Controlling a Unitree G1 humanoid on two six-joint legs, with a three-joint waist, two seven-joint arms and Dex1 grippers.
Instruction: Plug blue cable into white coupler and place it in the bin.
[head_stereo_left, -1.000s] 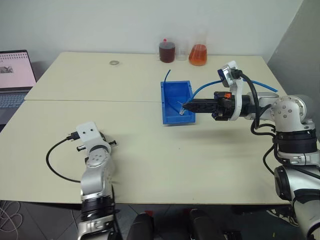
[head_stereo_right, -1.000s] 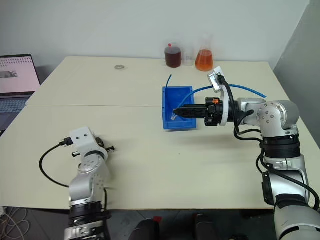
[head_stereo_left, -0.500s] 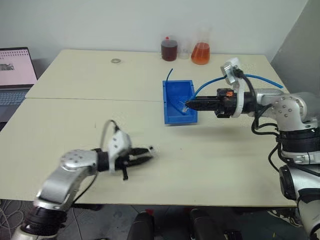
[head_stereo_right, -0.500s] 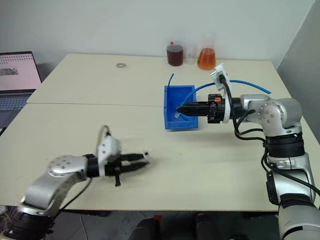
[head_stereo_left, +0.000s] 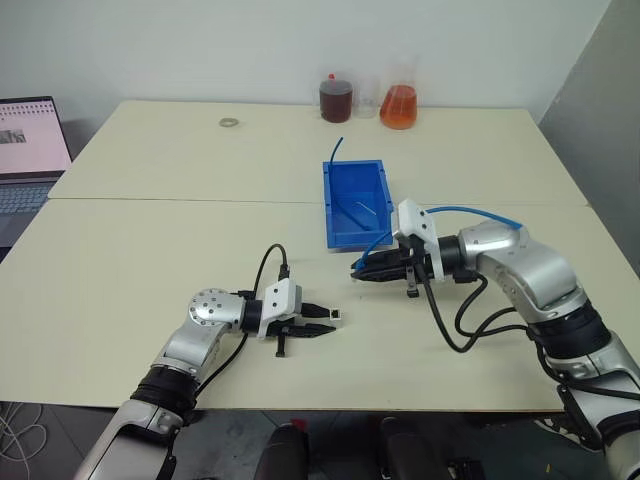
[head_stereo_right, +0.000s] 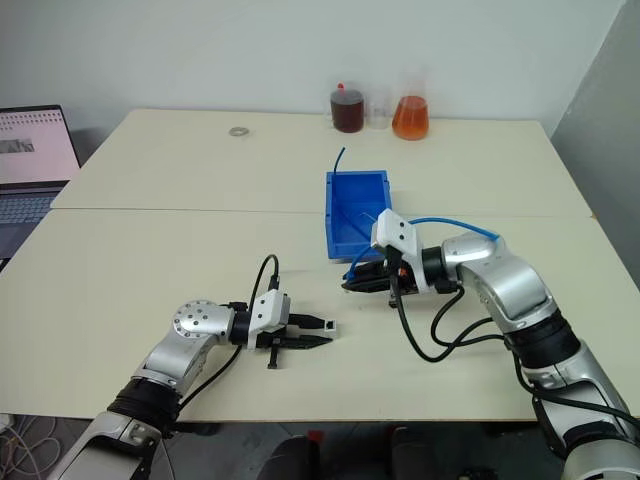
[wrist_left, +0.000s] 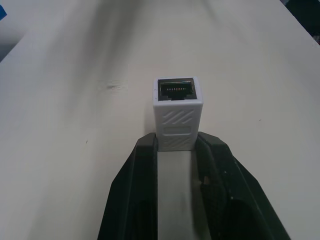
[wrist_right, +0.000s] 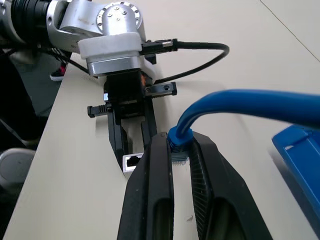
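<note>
Two flasks (head_stereo_left: 366, 100), ring (head_stereo_left: 229, 123) (far edge), laptop (head_stereo_left: 30, 150).

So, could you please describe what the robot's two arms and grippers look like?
Both arms are silver-grey metal with rounded joints and black segments. Each wrist carries a boxy white head, from which a black cable loops back. The left gripper and right gripper each have two slim black fingers.

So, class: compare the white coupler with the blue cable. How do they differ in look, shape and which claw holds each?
The white coupler is a small rigid block with a dark socket face; the blue cable is a long flexible cord. The coupler sits in the left claw; the cable's plug end sits in the right claw. The coupler is gripped only at its near end; the cable trails back in an arc past the right arm. Both are held above the table, facing each other, not yet joined.
</note>
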